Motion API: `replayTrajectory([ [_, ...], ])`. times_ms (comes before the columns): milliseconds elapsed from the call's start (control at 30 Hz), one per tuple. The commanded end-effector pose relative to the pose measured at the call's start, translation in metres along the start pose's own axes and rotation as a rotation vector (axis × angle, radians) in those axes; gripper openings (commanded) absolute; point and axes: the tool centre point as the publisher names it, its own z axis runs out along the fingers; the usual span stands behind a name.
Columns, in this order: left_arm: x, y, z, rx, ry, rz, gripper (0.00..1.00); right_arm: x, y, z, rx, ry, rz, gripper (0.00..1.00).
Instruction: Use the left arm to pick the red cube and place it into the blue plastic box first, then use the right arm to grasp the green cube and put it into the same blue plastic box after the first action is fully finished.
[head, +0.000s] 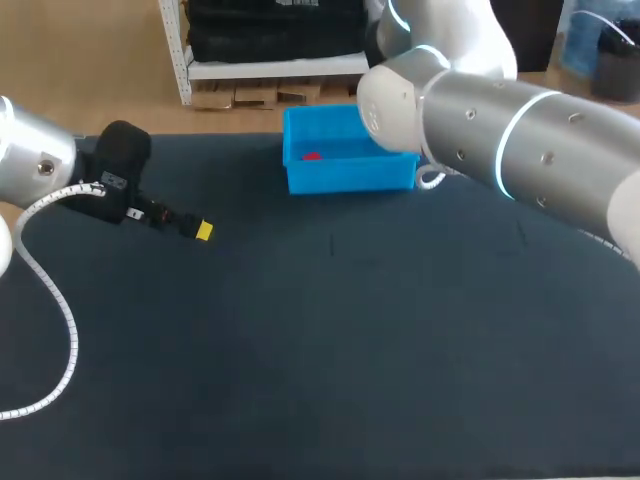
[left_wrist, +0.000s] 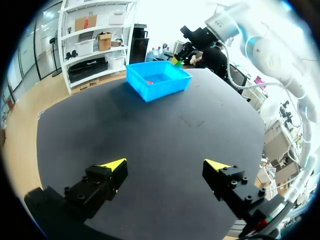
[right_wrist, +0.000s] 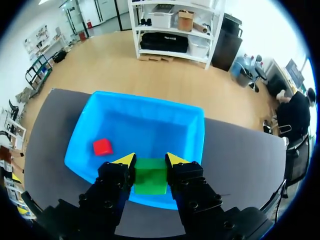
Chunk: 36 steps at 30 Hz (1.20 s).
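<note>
Clamping the green cube (right_wrist: 151, 178), right gripper (right_wrist: 150, 160) sits hidden from the head view; left gripper (left_wrist: 165, 164) wide.

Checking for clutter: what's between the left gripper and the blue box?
Nothing but bare table between the left gripper and the blue box, shown in the left wrist view.

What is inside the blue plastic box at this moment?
The red cube lies on the floor of the blue plastic box. The right pincer holds the green cube over the near wall, so the floor beneath them is hidden.
</note>
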Motion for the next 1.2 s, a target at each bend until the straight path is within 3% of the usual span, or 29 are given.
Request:
replayTrajectory([
  [33,0.002,0.001,0.001,0.005,-0.008,0.002,1.00,-0.010,-0.002,0.012,-0.009,0.186,0.005,0.00],
  [133,0.002,0.001,0.001,0.005,-0.008,0.002,1.00,-0.009,-0.002,0.013,-0.012,0.194,0.014,0.00],
  [200,0.002,0.001,0.001,0.005,-0.008,0.002,1.00,-0.007,-0.004,0.014,-0.027,0.195,0.030,0.43],
  [233,0.002,0.001,0.001,0.005,-0.008,0.002,1.00,-0.007,-0.004,0.014,-0.025,0.195,0.030,0.79],
  [267,0.002,0.001,0.001,0.005,-0.008,0.002,1.00,-0.007,-0.004,0.013,-0.023,0.196,0.029,0.95],
  [300,0.002,0.001,0.001,0.005,-0.008,0.002,1.00,-0.007,-0.004,0.013,-0.023,0.197,0.029,1.00],
  [700,0.002,0.001,0.001,0.005,-0.008,0.002,1.00,0.006,0.003,-0.023,-0.047,0.171,0.030,1.00],
  [1000,0.002,0.001,0.001,0.005,-0.008,0.002,1.00,0.037,0.018,-0.057,-0.070,0.143,0.020,1.00],
  [1100,0.002,0.001,0.001,0.005,-0.008,0.002,1.00,0.047,0.023,-0.065,-0.114,0.089,0.004,1.00],
  [1200,0.002,0.001,0.001,0.005,-0.008,0.002,1.00,0.047,0.023,-0.065,-0.114,0.089,0.004,1.00],
])
